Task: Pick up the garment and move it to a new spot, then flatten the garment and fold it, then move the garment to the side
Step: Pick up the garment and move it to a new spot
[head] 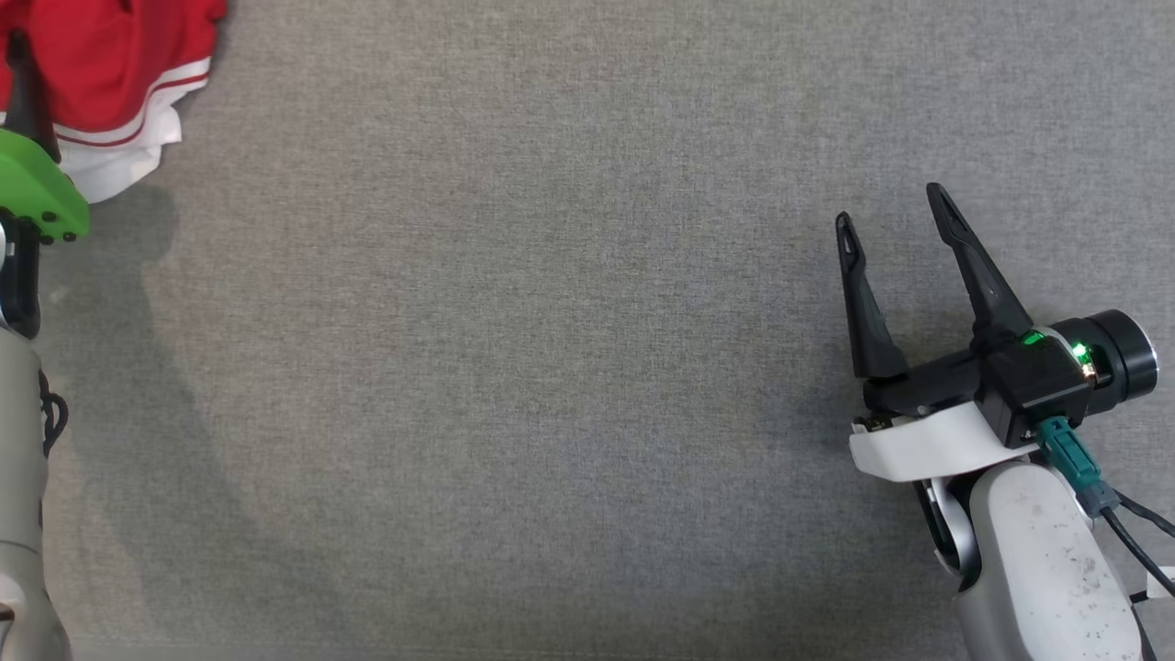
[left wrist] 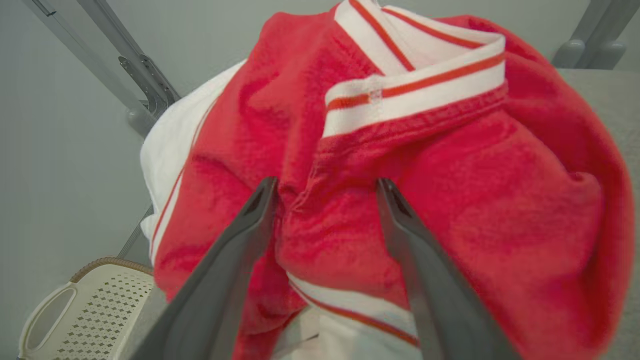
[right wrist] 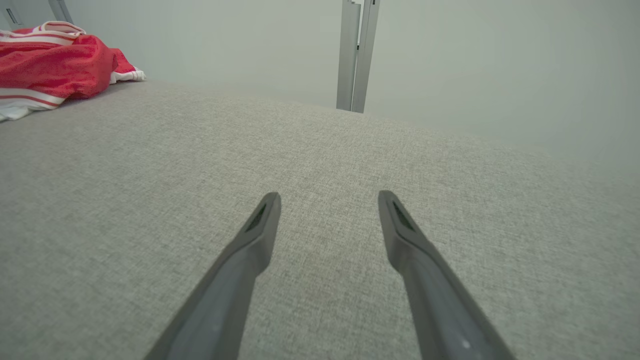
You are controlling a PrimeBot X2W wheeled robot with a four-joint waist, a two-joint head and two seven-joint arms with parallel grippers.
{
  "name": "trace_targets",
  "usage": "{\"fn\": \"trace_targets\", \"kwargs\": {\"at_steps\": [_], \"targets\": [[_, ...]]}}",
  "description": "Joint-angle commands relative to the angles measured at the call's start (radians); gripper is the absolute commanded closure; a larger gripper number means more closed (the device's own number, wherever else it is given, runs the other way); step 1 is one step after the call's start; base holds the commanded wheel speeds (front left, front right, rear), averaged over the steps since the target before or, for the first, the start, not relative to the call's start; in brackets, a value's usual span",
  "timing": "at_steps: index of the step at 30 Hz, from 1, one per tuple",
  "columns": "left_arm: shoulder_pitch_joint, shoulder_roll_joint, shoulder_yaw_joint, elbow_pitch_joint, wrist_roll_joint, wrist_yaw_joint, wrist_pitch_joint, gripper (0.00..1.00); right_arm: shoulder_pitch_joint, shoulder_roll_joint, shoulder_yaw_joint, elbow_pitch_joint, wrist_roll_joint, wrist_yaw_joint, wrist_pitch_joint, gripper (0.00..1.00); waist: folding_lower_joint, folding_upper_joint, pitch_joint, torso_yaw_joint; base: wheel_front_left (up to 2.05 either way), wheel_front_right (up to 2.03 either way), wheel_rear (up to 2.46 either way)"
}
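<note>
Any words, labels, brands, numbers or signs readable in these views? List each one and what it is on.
No text can be read.
The garment shows red cloth with white and red stripes, no lettering.
The basket has a hole pattern, no label.
The wrist behind the right hand shows green lights, no print.
The table is plain grey fabric.

- White, speckled right arm [head: 1037, 551] with long black jaws.
- Teal plug [head: 1065, 450] and black cable [head: 1131, 543].
- Bright green part [head: 37, 188] on the grey left arm [head: 18, 459].
</note>
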State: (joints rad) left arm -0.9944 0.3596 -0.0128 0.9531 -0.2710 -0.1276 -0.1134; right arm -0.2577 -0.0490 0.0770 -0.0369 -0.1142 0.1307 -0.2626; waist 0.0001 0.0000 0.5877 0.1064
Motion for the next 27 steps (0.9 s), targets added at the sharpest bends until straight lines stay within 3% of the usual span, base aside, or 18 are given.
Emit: {"fn": "trace_targets", "kwargs": {"at_steps": [1,2,3,4,5,6,7,18,27], "targets": [[-0.026,0.007,-0.004,0.010,-0.013,-0.003,-0.008,0.00,-0.010,-0.002,0.001,-0.008,0.000,0.000,-0.003,0.00,-0.0001,0.0000,0.026,-0.012,0.00,0.00,0.00],[-0.032,0.006,-0.006,0.021,-0.016,-0.003,-0.012,0.00,-0.011,-0.002,0.000,-0.010,0.001,0.000,-0.004,0.00,-0.0001,0.0000,0.030,-0.013,0.00,0.00,0.00],[-0.036,0.004,-0.008,0.030,-0.019,-0.003,-0.015,0.16,-0.012,-0.002,0.000,-0.011,0.003,0.000,-0.004,0.00,-0.0001,0.0000,0.032,-0.013,0.00,0.00,0.00],[-0.041,0.002,-0.012,0.042,-0.017,-0.003,-0.020,0.50,-0.013,-0.002,0.000,-0.010,0.004,0.000,-0.003,0.00,-0.0001,0.0000,0.033,-0.013,0.00,0.00,0.00],[-0.046,0.000,-0.016,0.050,-0.014,-0.003,-0.022,0.71,-0.014,-0.002,-0.001,-0.009,0.006,0.000,-0.003,0.00,-0.0001,0.0000,0.032,-0.013,0.00,0.00,0.00],[-0.050,0.000,-0.024,0.057,-0.008,-0.003,-0.033,0.92,-0.015,-0.002,-0.004,-0.010,0.010,0.000,-0.003,0.00,-0.0001,0.0000,0.030,-0.013,0.00,0.00,0.00],[-0.054,0.000,-0.030,0.061,-0.004,-0.003,-0.040,1.00,-0.017,-0.003,-0.005,-0.010,0.011,0.000,-0.003,0.00,-0.0001,0.0000,0.027,-0.012,0.00,0.00,0.00],[-0.079,0.036,-0.108,0.055,0.012,-0.004,-0.123,1.00,-0.011,-0.002,0.015,0.029,0.047,0.000,-0.003,0.00,-0.0001,0.0000,-0.124,0.001,0.00,0.00,0.00],[-0.083,0.083,-0.236,-0.061,0.014,-0.004,-0.131,1.00,0.047,-0.002,0.002,0.072,0.104,0.000,-0.003,0.00,-0.0001,0.0000,-0.321,-0.036,0.00,0.00,0.00]]}}
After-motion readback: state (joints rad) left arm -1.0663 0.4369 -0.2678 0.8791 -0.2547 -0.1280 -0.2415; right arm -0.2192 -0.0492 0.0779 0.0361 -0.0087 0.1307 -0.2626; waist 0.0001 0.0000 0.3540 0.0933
